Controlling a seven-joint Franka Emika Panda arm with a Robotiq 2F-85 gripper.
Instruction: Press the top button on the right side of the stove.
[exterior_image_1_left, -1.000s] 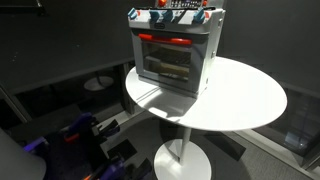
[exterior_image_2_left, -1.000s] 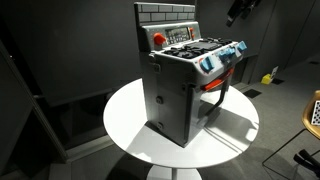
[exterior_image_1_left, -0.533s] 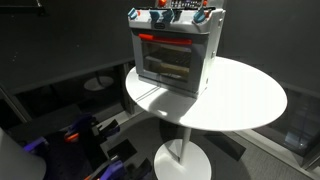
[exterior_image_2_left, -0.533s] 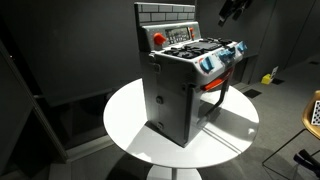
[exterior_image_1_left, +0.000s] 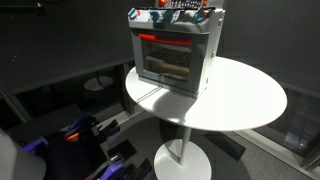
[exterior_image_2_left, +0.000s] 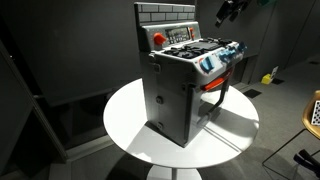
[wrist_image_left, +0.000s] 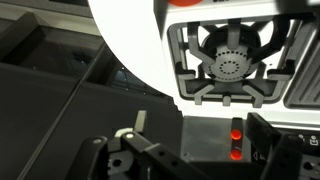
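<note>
The stove (exterior_image_1_left: 175, 52) is a small grey toy oven with a glass door, a red bar and red and blue knobs. It stands on a round white table (exterior_image_1_left: 245, 95) and shows in both exterior views (exterior_image_2_left: 185, 85). My gripper (exterior_image_2_left: 228, 10) hangs in the air above and behind the stove's knob end. In the wrist view the gripper (wrist_image_left: 200, 150) is open and empty, looking down on a burner (wrist_image_left: 232, 65). Two small red buttons (wrist_image_left: 236, 142), one above the other, lie between the fingers, close to the right finger.
The table (exterior_image_2_left: 130, 120) stands on a single pedestal (exterior_image_1_left: 182, 160) over a dark floor. Blue and black equipment (exterior_image_1_left: 70, 140) lies on the floor near the table. A yellow object (exterior_image_2_left: 272, 76) sits on the floor farther off.
In an exterior view the gripper has drifted slightly up and toward the stove. The stove has not moved.
</note>
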